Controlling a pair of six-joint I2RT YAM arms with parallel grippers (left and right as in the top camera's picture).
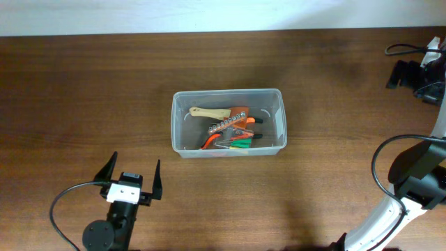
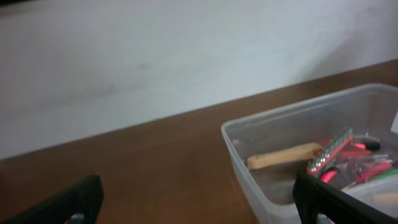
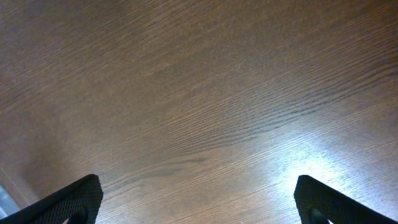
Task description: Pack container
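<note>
On the dark wood-grain table (image 1: 83, 84), near its middle, you have the container (image 1: 228, 91), a clear rectangular tub standing upright with its top open. Inside it lie several hand tools in a loose pile: a tan wooden handle (image 1: 209, 112) toward the far left, a metal socket rail (image 1: 226, 125) on an orange piece across the middle, and green-handled drivers (image 1: 240, 143) along the near wall. Your left gripper (image 1: 136, 160) sits near the table's front edge, to the left of the tub and well apart from it, with its jaws spread wide and nothing between them. Its wrist camera looks past the fingers to the tub's near corner. Your right gripper (image 3: 196, 183) is also spread wide and empty, and its camera shows only bare wood below. The right arm (image 1: 411, 181) curves in at the table's right edge, near a black cable (image 1: 404, 49).
</note>
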